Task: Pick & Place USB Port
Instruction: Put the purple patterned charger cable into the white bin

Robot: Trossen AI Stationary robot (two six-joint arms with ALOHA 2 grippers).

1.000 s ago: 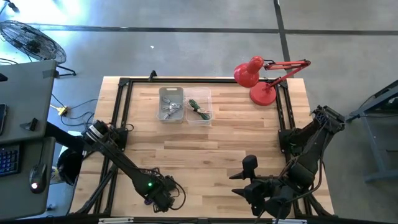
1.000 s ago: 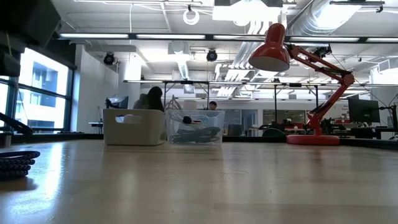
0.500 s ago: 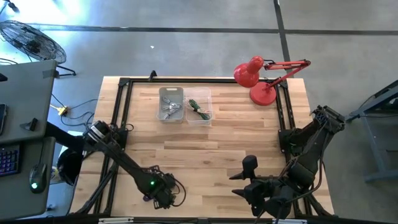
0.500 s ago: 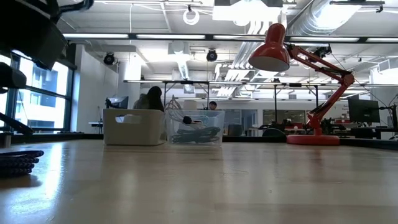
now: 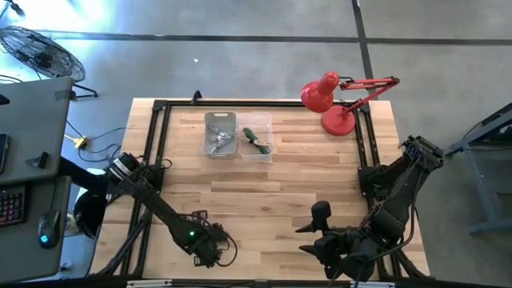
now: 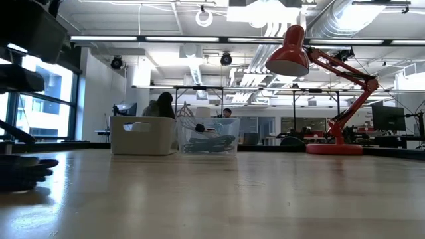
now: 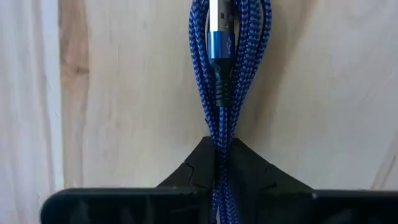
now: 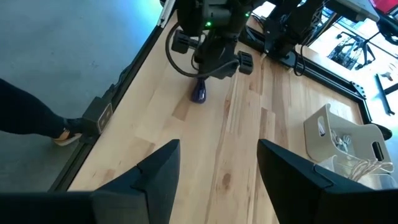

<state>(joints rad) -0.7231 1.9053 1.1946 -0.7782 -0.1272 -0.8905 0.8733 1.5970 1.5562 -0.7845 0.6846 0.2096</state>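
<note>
USB cable (image 7: 222, 93), blue braided bundle, pinched between left gripper (image 7: 219, 163) fingers

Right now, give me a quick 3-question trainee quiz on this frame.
1. True or false: the left gripper is shut on the blue braided USB cable.
2. Which stands nearest the red desk lamp?
A. the clear bin
B. the beige bin
C. the right gripper
3. Fill in: the right gripper's fingers are ____ and hold nothing.

Key: 1 true; 2 A; 3 open.
</note>
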